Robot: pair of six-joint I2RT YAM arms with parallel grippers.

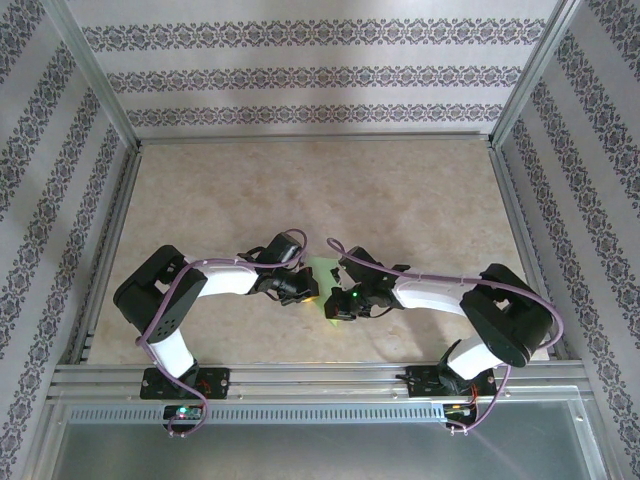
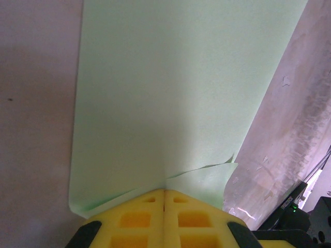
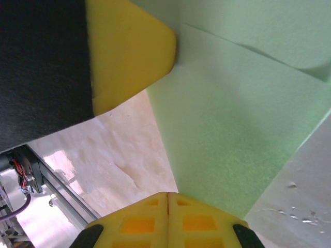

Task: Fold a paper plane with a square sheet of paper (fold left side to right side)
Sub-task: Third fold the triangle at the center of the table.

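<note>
The left jaws clamp the left edge of the thin, light green square sheet of paper [image 2: 170,93]; the right jaws clamp its pointed end, beige bench [image 1: 300,190] beneath it.

Light: bright, even, diffuse from overhead; faint soft shadows on the table [image 1: 300,190]. Glare: pale sheen on table in both wrist views. Focus: overhead view sharp; wrist views soft, paper [image 2: 170,103] grainy, yellow finger pads [image 2: 134,219] blurred.

You have on hand: one table [image 1: 300,190]; one square sheet of paper [image 1: 321,270], light green; two grippers, namely one left gripper [image 1: 297,292] and one right gripper [image 1: 343,303].
</note>
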